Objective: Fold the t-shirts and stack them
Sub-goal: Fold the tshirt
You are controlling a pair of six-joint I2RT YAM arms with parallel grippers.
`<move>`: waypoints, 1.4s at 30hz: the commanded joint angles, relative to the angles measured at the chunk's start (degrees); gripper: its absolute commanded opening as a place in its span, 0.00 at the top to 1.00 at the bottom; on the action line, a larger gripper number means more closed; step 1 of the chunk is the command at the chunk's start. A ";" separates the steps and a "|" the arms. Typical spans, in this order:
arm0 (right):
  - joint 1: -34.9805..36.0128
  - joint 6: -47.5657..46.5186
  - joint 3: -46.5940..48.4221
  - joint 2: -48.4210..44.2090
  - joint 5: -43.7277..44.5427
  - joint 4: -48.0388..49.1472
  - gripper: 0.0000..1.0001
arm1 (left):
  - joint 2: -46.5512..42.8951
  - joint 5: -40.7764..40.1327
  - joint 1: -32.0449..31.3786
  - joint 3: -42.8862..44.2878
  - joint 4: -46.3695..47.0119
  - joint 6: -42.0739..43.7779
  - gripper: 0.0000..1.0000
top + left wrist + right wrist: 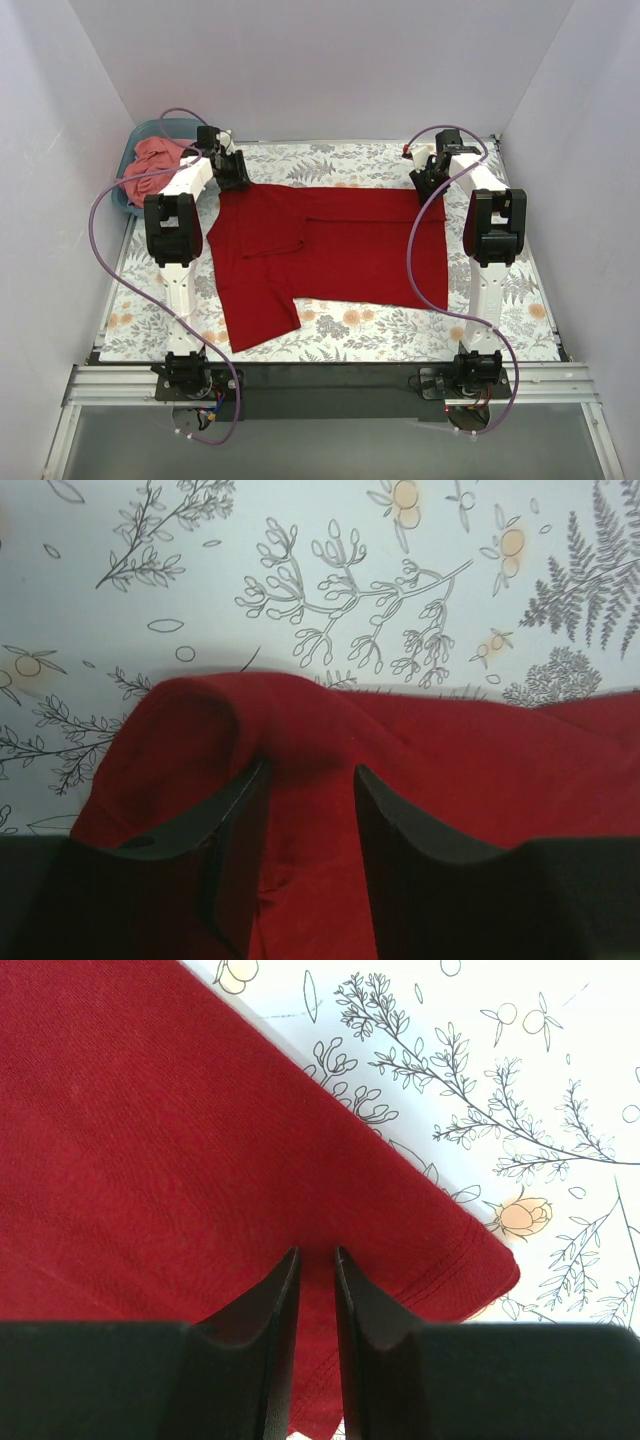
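The folding is early, by my reading. The crimson t-shirt [330,250] lies spread flat across the middle of the table, its long side running 9 to 3 o'clock. One flap hangs toward 7 o'clock, and a layer seems to be turned over near its left half. It is not yet a compact packet. The salmon-pink t-shirt [155,160] sits crumpled in the teal tub [175,127] at 10 o'clock, unfolded, so nothing is stacked. Both shirts need finishing, and then one must go on the other.

The left gripper [232,172] is at the shirt's 11 o'clock corner. Its wrist view shows the fingers [235,815] moderately apart, straddling a raised ridge of red cloth rather than clamping it. The right gripper [428,178] is at the 1 o'clock corner, on the stitched hem. Its jaws stand at a narrow slit with red cloth under it — not a pinch, I judge.

The surface is a pale floral-printed cloth [400,330] with ferns, sprigs and orange blossoms, lying smooth. Plain white walls [320,60] box in three sides, and purple cables [100,220] loop off each arm.
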 commanded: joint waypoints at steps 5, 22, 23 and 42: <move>-0.15 -0.60 0.50 0.97 2.45 -0.71 0.74 | -4.75 -2.09 0.54 -4.16 1.45 -0.07 0.62; -0.24 -0.87 0.32 1.06 2.98 -0.71 0.74 | -10.82 -6.75 0.54 -8.83 1.89 0.28 0.62; -0.15 -0.87 0.32 1.06 3.07 -0.71 0.74 | -10.73 -6.58 0.54 -8.91 1.72 0.46 0.62; -0.15 -0.87 1.11 1.68 3.25 -0.71 0.75 | -5.91 -5.79 0.53 -6.90 -1.27 0.37 0.69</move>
